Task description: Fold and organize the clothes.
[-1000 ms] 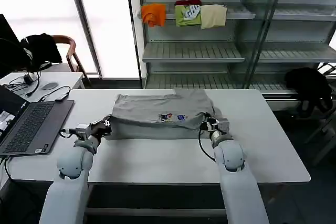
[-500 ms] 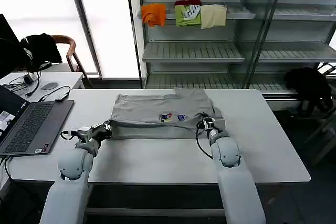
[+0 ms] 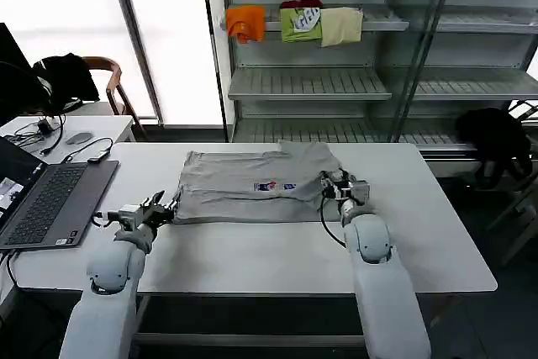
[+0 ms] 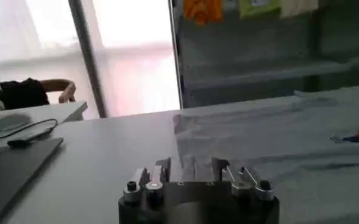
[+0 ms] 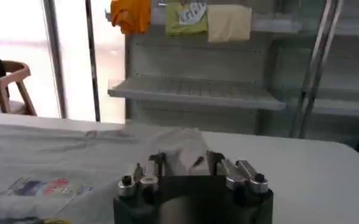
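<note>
**Grey top folded on tabletop, both hands at its near corners**

Head view: grey top (image 3: 252,187) is lying partly folded across the middle of the white tabletop (image 3: 420,241), print facing up. Left hand (image 3: 165,206) is resting at the near left corner; right hand (image 3: 334,186) is sitting at the right edge.

Left wrist view: left hand (image 4: 196,172) is showing parted fingers with a bit of ungripped cloth between them.

Right wrist view: right hand (image 5: 183,162) is likewise standing apart, empty, over a raised fold.

The cotton is probably light, limp and prone to sagging; pinching it at corners or hem edges should serve best.
</note>
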`<state>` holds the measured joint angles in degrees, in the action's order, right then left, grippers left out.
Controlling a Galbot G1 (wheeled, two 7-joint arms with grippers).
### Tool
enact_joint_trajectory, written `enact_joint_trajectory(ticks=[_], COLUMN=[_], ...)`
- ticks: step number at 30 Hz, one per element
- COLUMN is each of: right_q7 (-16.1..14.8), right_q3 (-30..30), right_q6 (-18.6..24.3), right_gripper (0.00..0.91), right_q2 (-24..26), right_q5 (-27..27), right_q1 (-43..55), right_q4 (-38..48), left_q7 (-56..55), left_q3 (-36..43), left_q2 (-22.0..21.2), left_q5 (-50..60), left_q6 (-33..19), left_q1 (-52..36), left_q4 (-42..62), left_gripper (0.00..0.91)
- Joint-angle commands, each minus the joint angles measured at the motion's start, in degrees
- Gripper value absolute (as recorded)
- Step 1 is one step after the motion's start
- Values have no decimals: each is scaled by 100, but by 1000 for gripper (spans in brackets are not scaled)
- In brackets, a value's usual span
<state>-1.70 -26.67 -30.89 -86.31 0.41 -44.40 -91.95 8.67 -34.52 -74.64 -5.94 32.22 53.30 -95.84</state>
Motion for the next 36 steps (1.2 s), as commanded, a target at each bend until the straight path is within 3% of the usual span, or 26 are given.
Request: enact_joint_trajectory(ticks=[1,11,20,23,25,27,28,29,30,31,32,34,35,36], right_q7=[69,-171,-221,-259,-284,-308,-332,-336,-336,-335,-334,-320,-319,-319], right_q3=[-169,-395,-476,-464,-461,-424,-413,-401,-386,-368,-358,-332,-329,-324], right_q6=[-12,-225,-220,-219,-218,-205,-199,-195,-194,-192,-186,-183,-183,-182], right_gripper=[907,907,907,756,705,544,433,262,191,191,10,0,0,0], right_q2=[161,413,312,301,299,268,241,230,210,188,180,156,153,155], right_q5=[145,152,50,-16,-19,-49,-109,-125,-133,-162,-175,-180,-182,-182], right_q1=[-277,-1231,-1792,-1860,-1880,-1882,-1870,-1861,-1850,-1824,-1815,-1784,-1778,-1774], right_q4=[-411,-1217,-1243,-1223,-1201,-1091,-1048,-1021,-983,-951,-940,-926,-928,-938], left_q7=[-90,-148,-159,-161,-156,-146,-145,-137,-115,-110,-102,-37,-14,15], left_q3=[-23,4,21,38,50,57,66,67,68,77,80,85,86,86], left_q2=[4,-21,-30,-50,-62,-73,-77,-82,-85,-89,-95,-96,-100,-98], left_q5=[-86,158,185,206,204,200,206,208,206,211,211,210,208,207], left_q6=[84,86,85,85,84,84,84,84,84,84,84,85,85,86], left_q1=[358,480,494,483,471,457,443,437,431,424,419,422,432,440], left_q4=[-470,-293,-182,-143,-114,-90,-72,-59,-47,-41,-34,-31,-38,-46], left_gripper=[907,907,907,907,907,907,867,766,665,494,292,91,30,30])
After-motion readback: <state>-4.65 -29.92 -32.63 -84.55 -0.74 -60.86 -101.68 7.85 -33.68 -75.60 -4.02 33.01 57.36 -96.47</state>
